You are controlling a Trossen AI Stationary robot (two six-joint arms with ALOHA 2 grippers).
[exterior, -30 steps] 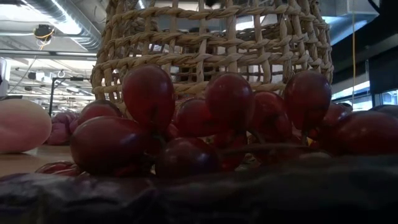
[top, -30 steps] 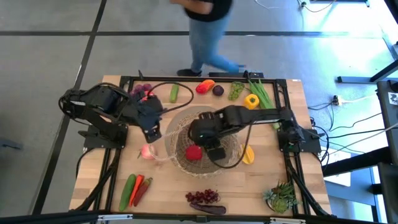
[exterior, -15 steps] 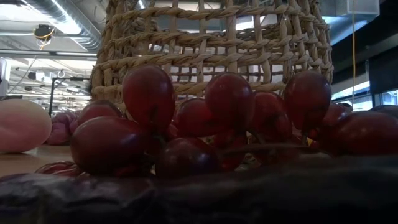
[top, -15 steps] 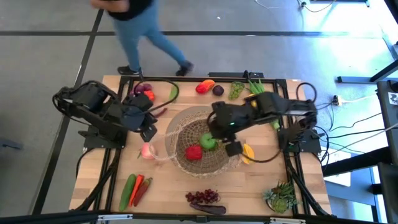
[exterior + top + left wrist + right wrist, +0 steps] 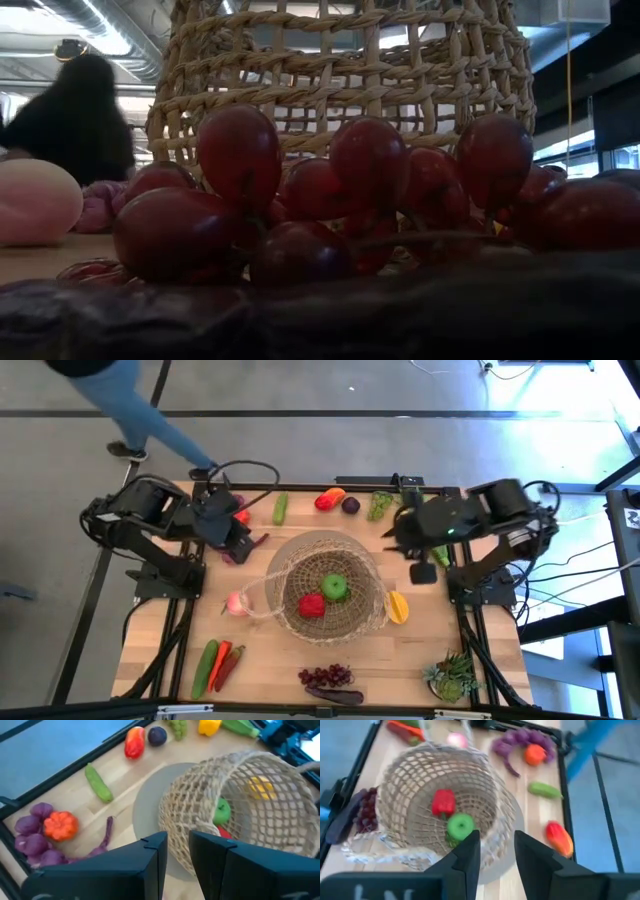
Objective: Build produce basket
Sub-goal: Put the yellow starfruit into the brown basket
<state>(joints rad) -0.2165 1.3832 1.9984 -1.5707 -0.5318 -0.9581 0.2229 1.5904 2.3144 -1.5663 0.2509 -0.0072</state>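
1. The basket is sat in the middle of the counter, with a red pepper and a green apple-ish piece already lying inside.
2. The right pincer is held above the counter's right side, just beside the basket rim. In its wrist view its fingers are seen a narrow gap apart, with nothing held.
3. The key relation: the yellow wedge-like piece lies just outside the basket's right rim, on the near side of the right pincer, so the right arm is judged the closer one for it.
4. The left pincer is hung over the far-left corner, also slightly parted and empty. The purple bunch with the orange piece is close by it, and the cucumber lies a bit further right, its long axis pointing away from the front edge.
5. Textures: open loose wicker weave, see-through walls; the produce looks like smooth, glossy plastic, rounded and probably slippery.
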